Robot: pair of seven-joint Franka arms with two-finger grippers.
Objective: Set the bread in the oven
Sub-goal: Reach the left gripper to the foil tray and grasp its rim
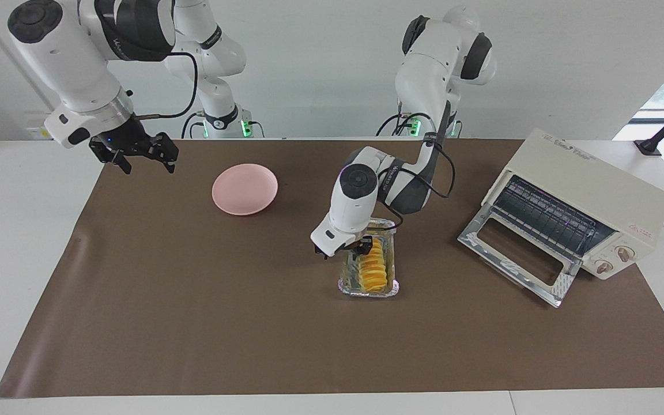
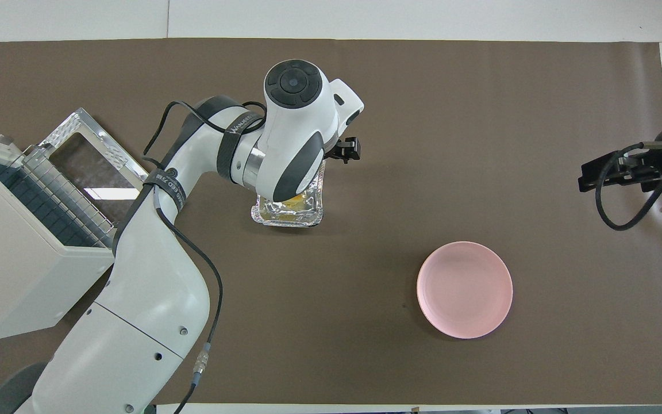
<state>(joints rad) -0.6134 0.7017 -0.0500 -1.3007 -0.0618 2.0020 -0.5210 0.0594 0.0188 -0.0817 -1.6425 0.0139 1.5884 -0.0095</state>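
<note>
Left claw [image 1: 346,249] down at the foil tray [image 1: 344,283], its fingers astride the tray's long side rim at the end nearer the robots; cannot tell whether they have clamped it. Bread lies in the tray, lengthwise, beside the claw. In the overhead view the arm hides most of tray and bread. Oven [image 1: 588,196] stands well apart from this claw, toward the left arm's end of the desk [image 1: 193,323], door [image 1: 516,259] dropped open. Right claw [image 1: 136,154] waits, open, raised over the desk edge at its own end; pink plate [image 1: 245,189] near it.
</note>
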